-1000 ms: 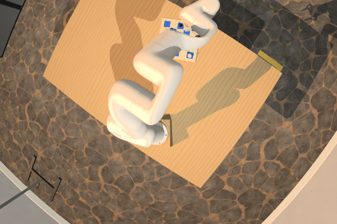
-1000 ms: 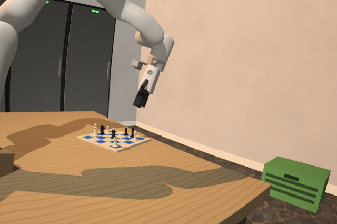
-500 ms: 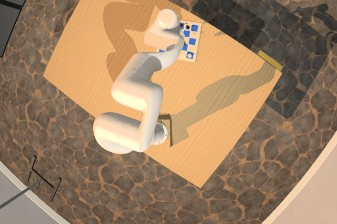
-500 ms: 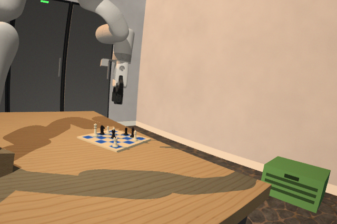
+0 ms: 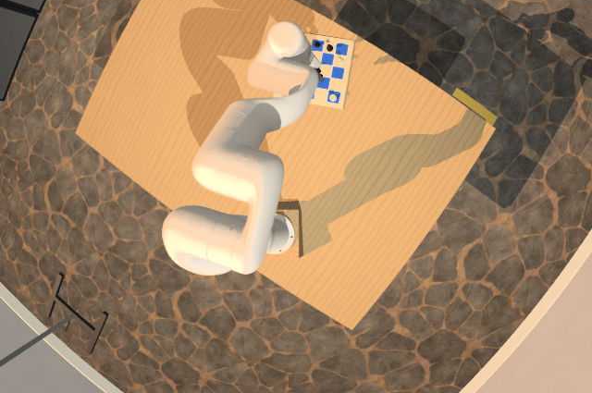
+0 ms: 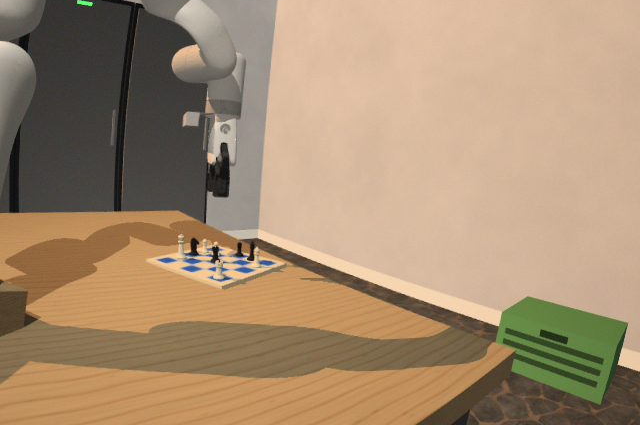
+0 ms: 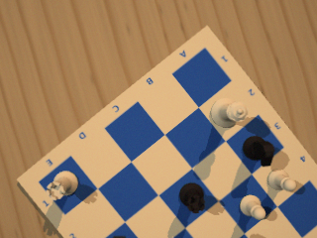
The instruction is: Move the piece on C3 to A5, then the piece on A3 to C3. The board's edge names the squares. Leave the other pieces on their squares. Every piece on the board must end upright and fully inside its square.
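- Judging from its small, slim turned shape, you should treat the black piece on C3 [image 7: 192, 196] as light, rigid and smooth. It will not crush, but it will likely tip or slide at a slight sideways nudge.
- Take it from straight above, with 1 finger on each side of the narrow part under its head and the squeeze centred, so it lifts without leaning.
- It stands upright and inside its blue square on the board [image 7: 163, 164], 3 files in from the A edge by the printed letters.
- Watch the white piece on B4 [image 7: 251, 205], diagonally next to it. The squares directly beside C3 look free, so line the fingers up along those.
- The 2nd piece to move, the black piece on A3 [image 7: 258, 148], is upright on its own square at the board's edge, between 2 white pieces in the same file.
- A5 [image 7: 309, 208] shows only partly at the wrist picture's edge; the part in view has no piece on it.
- The end effector [image 6: 218, 187] hangs well above the board, pointing down, over the surface [image 6: 310, 317].
- Its fingers are spread as wide as they go, with nothing between them and nothing touched. The wrist picture does not show them.
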Controlling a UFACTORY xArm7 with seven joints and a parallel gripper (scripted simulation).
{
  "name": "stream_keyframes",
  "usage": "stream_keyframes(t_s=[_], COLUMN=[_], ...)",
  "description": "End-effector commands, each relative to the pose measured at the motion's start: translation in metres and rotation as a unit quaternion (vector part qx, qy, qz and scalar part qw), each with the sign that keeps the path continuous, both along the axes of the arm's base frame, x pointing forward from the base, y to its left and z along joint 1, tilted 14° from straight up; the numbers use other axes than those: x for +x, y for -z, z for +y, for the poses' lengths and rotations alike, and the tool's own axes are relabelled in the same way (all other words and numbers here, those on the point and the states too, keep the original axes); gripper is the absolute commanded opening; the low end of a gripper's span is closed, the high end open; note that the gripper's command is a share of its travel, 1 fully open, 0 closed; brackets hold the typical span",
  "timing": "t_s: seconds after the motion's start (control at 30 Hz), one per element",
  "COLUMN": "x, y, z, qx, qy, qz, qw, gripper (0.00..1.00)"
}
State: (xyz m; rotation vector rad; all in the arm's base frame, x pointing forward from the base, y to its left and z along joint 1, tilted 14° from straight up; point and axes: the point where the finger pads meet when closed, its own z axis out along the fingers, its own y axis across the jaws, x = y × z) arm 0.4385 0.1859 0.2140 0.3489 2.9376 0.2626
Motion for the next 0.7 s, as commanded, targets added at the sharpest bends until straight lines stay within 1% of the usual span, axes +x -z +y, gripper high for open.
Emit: stream_keyframes(t_s=[0.0,0.37,0.5,0.63,0.67], x=[0.0009,0.0009,0.0011,0.0016,0.0016], y=[-0.0021,-0.0018,-0.0010,0.0006,0.0006], z=[0.0005,0.0005,0.0006,0.0009,0.0009], qx=[0.001,0.003,0.008,0.019,0.019], qy=[0.000,0.009,0.037,0.091,0.091], qz=[-0.002,-0.001,0.004,0.012,0.012], qw=[1.000,1.000,0.999,0.996,0.996], gripper=[1.00,1.00,1.00,1.00,1.00])
